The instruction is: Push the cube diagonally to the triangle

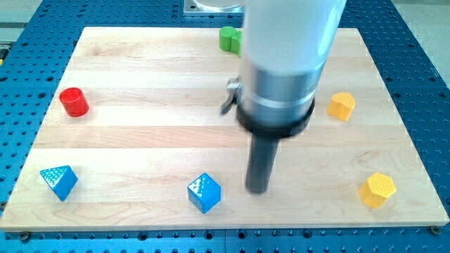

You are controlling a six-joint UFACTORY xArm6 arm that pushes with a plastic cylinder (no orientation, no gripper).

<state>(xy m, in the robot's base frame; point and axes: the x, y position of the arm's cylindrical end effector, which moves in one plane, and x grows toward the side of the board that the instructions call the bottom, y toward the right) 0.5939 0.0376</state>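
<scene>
On the wooden worktop (140,77) stand a red cylinder (73,102) at the view's left, two green blocks (228,39) at the top, and two yellow blocks (342,105) (377,190) at the right.

My board (140,119) is pale wood, planks with fine grain, smooth and faintly satin. Around it lies a blue perforated metal bench (28,42), matt. My rod is dark and matt down to my tip (257,191); above it sits a brushed grey metal collar (281,88). The blue cube (204,192) and blue triangle (58,181) near the board's bottom edge look like plastic with a finely ribbed, slightly shiny skin.
</scene>
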